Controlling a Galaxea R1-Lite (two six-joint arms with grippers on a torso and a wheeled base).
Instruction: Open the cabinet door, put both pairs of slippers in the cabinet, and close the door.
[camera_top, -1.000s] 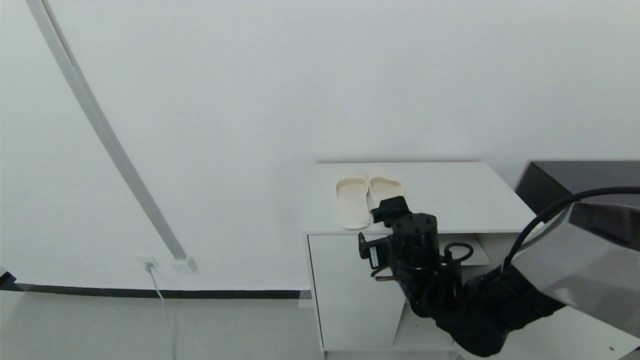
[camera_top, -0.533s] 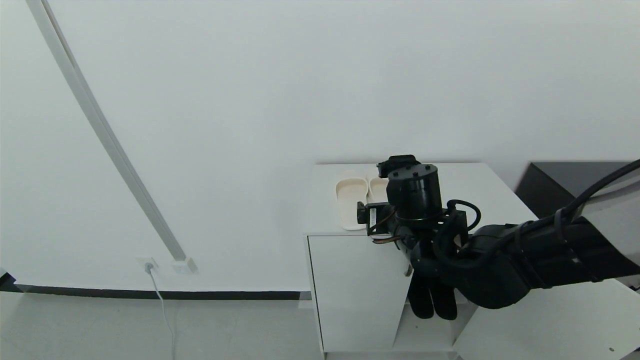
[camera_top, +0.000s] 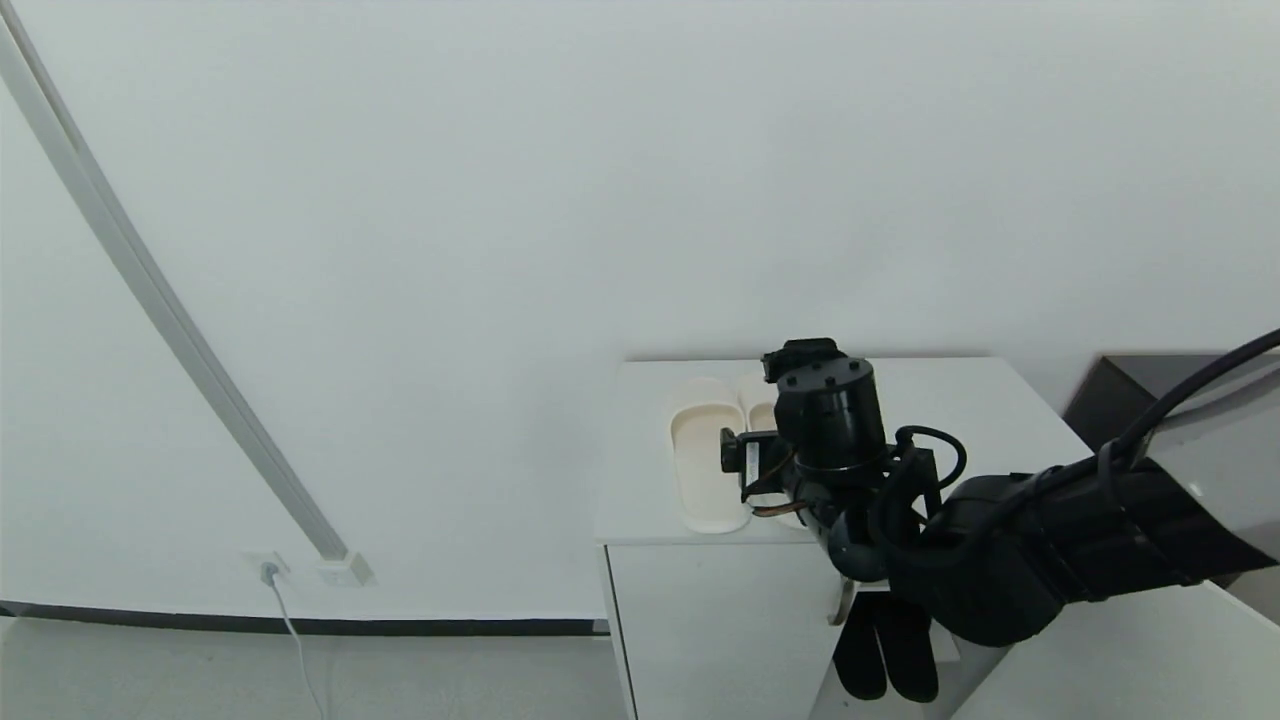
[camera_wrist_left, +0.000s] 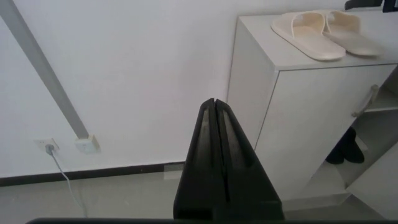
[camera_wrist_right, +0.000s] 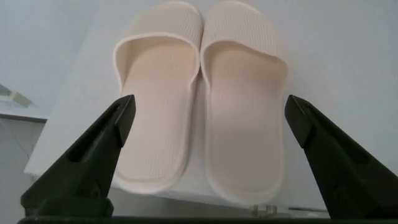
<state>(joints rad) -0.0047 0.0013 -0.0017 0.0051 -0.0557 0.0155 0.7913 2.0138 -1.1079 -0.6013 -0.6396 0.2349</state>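
Moved: right arm (camera_top: 1000, 560) has risen within the last second from in front of the cabinet (camera_top: 950, 420) to above its top. The whole head picture has also slid, which is the camera shifting, not the furniture.
Cabinet: white and boxy with a flat top, in the lower centre-right of the head view against a plain white wall (camera_top: 500, 200).
Doors: left door (camera_top: 710, 630) is shut, with a slim handle (camera_wrist_left: 367, 99) near its inner edge. The right door (camera_top: 1100, 670) stands open as a white panel in the lower right corner of the head view.
Right gripper (camera_wrist_right: 209, 102): two black fingers (camera_wrist_right: 93, 155) spread wide, one at each lower side of the right wrist view, holding nothing. It hangs above the cream pair, which shows between the fingers.
Left gripper (camera_wrist_left: 215, 102): fingers pressed flat together with nothing between them, at the lower centre of the left wrist view. It is well apart from the cabinet, which fills the right of that frame.
Cream slippers (camera_top: 705, 460): an open-toed pair with ribbed soles and broad strap bands. They lie side by side and touching on the cabinet top, near its left front part, with the strap ends toward the wall.
Black slippers (camera_top: 885, 650): a pair lying side by side inside the open compartment, below the right arm at the bottom edge of the head view.
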